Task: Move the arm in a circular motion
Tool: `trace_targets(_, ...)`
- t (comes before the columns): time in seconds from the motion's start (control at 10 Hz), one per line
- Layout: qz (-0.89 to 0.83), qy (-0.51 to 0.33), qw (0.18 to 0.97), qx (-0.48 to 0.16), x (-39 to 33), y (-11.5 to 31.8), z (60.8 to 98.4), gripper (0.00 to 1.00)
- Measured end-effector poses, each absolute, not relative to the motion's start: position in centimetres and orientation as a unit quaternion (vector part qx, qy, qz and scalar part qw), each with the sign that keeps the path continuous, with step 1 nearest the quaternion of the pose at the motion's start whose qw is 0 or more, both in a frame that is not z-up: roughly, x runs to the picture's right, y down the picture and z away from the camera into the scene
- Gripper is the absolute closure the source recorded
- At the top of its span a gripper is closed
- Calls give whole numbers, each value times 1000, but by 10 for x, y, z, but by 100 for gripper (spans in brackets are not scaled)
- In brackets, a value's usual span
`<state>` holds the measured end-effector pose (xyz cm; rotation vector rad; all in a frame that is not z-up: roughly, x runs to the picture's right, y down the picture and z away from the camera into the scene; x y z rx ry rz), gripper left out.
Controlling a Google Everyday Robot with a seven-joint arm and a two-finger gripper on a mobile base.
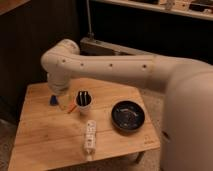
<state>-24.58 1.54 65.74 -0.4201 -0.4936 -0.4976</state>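
The arm point(107, 69) is thick, cream-white and jointed, with small dark dots along it. It reaches from the right edge across to the left, bends at a rounded joint point(61, 55) and points down over the back left of the wooden table point(45, 142). The gripper point(58, 92) is at the arm's lower end, high above the table. It holds nothing that I can see.
On the table stand a white cup with dark utensils point(83, 100), a black bowl point(128, 115), a white bottle lying on its side point(90, 136) and a small orange item point(72, 108). A dark cabinet and a metal rail point(107, 47) are behind.
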Motion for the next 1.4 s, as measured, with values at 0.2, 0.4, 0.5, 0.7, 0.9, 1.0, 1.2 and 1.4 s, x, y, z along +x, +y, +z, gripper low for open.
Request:
trace_targets(0.2,-270,-249,912,-184,-288,-14,665,20)
trace_targets(0.4,-277,-250,914,-159,-314,-61,675,20)
trace_targets(0.5,-274,-248,917,-150,-316,-82,680,20)
trace_targets(0.7,-255,-240,927,-131,-307,-134,697,20)
trace_targets(0.9,-225,-232,939,-119,-280,-174,714,20)
trace_targets(1.0,-207,-227,945,-115,-261,-189,721,20)
trace_targets(1.2,-168,-213,956,-108,-207,-206,728,20)
trace_targets(1.4,-127,-197,967,-101,-146,-209,724,20)
